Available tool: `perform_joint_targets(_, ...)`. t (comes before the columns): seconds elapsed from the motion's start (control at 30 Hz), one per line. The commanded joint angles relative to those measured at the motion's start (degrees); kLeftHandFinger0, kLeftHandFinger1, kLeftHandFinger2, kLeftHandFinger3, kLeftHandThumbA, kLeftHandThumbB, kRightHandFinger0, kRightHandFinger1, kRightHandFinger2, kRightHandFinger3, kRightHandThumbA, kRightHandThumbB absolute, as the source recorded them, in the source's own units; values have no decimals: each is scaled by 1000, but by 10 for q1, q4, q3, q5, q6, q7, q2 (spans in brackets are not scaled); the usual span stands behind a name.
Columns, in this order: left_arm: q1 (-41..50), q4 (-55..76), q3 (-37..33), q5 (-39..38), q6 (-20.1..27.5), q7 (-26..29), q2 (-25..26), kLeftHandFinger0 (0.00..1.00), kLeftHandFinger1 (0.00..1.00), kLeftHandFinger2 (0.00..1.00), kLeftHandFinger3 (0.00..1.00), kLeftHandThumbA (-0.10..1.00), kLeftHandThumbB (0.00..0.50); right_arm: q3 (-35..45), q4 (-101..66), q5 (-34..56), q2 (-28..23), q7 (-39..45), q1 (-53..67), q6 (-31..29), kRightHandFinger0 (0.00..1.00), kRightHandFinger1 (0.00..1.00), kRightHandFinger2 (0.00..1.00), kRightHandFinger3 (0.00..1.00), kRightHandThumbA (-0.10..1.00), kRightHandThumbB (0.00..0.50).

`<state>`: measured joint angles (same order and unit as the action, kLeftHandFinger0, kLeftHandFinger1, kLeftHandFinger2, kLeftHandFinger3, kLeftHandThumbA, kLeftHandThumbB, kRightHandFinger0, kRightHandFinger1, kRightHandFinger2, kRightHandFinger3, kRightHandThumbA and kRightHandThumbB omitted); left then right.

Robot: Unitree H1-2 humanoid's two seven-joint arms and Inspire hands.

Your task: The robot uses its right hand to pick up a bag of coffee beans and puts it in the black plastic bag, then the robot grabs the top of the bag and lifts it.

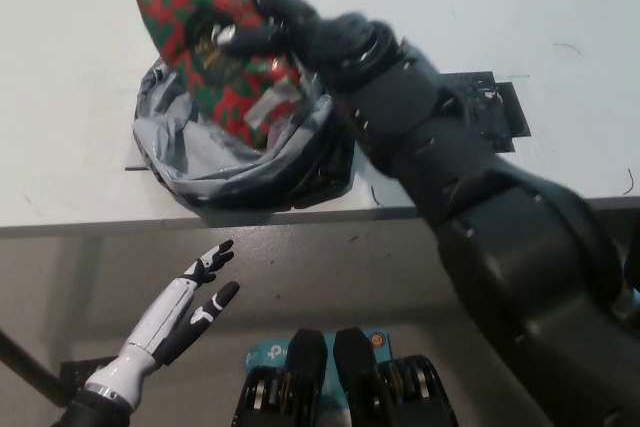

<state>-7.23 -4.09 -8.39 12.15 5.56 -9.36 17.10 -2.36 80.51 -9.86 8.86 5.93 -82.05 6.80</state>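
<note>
While your robot's black right hand (285,27) is clasping the red-and-green coffee bean bag (205,42) by its right edge, the packet is hanging tilted over the black plastic bag (245,162), its lower corner dipping inside the open mouth and its upper corner sticking out past the far rim. You are seeing the dark fingers (245,37) wrapped over the packet's printed face, so the hold is firm. A silvery strip (it looks like tape or a seal) is showing on the packet's lower part, just inside the rim.

Taking the black plastic bag as your landmark: it is sitting on the white table (80,177) near the front edge, its top rolled down so the grey lining is facing up and the mouth is gaping wide. Right of it, 1 patch of black tape (500,112) is lying flat on the tabletop, partly covered by the black forearm, which is crossing in from the lower right.

Below the bag, off the table's front edge, the white left hand (190,302) is resting idle with its fingers spread and holding nothing.
</note>
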Motion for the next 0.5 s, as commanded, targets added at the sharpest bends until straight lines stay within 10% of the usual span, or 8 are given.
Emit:
perform_joint_targets(0.0,-15,11,6,0,8,-7,13,1000,1000,1000,1000,1000,139,-2,-12,9,7,-33,-31,-60,13,345,561,433,-100,190)
perform_joint_targets(0.47,-17,8,5,2,13,-9,16,1000,1000,1000,1000,1000,152,-10,-7,5,3,-27,10,-68,6,422,726,620,-100,187)
